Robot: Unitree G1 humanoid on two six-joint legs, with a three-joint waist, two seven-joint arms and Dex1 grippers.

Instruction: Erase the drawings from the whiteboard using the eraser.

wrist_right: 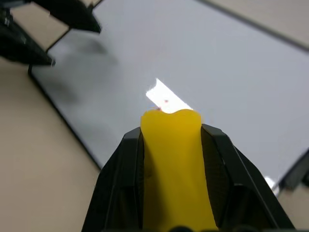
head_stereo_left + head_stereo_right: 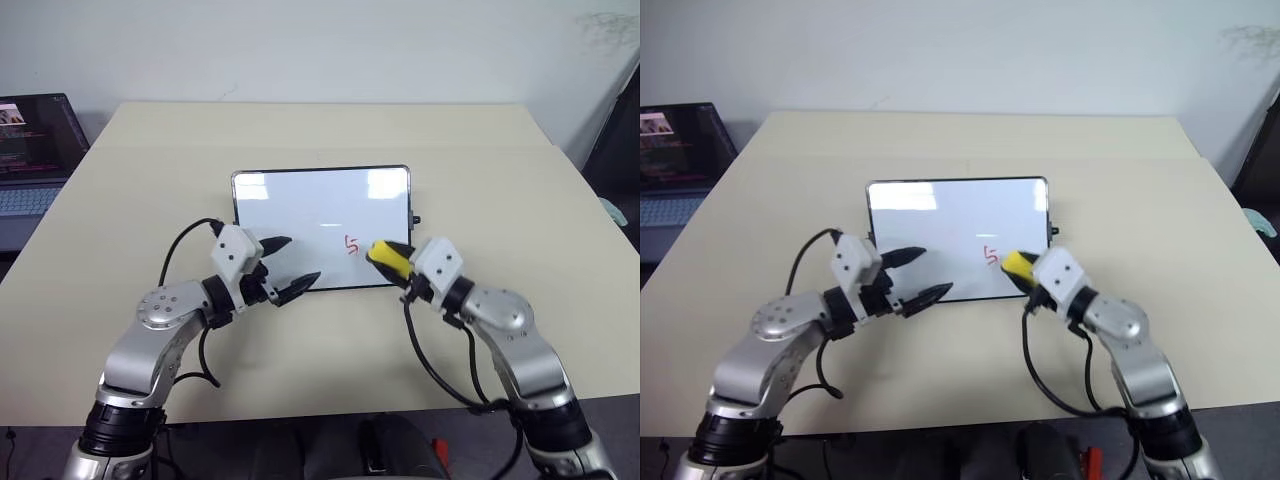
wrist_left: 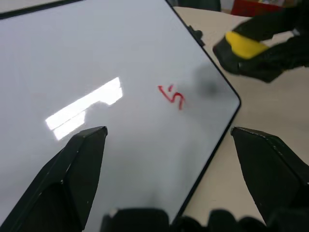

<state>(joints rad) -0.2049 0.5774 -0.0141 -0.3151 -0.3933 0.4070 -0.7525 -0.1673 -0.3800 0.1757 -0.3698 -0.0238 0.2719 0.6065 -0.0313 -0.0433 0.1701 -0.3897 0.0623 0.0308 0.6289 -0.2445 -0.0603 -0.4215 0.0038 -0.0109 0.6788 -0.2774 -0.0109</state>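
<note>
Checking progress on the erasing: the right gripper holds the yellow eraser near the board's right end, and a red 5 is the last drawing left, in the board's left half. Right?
Not quite. The red 5 sits in the right half of the whiteboard, just beside the eraser held in the right gripper, as the left eye view shows. The rest stands.

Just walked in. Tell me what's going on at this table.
A humanoid robot is wiping a whiteboard propped upright on the table. Its right claw is shut on a yellow eraser, held at the board's lower right corner, just beside a red 5, the one drawing visible on the board. The left claw is open by the board's lower edge, holding nothing. A laptop sits off to the left.
</note>
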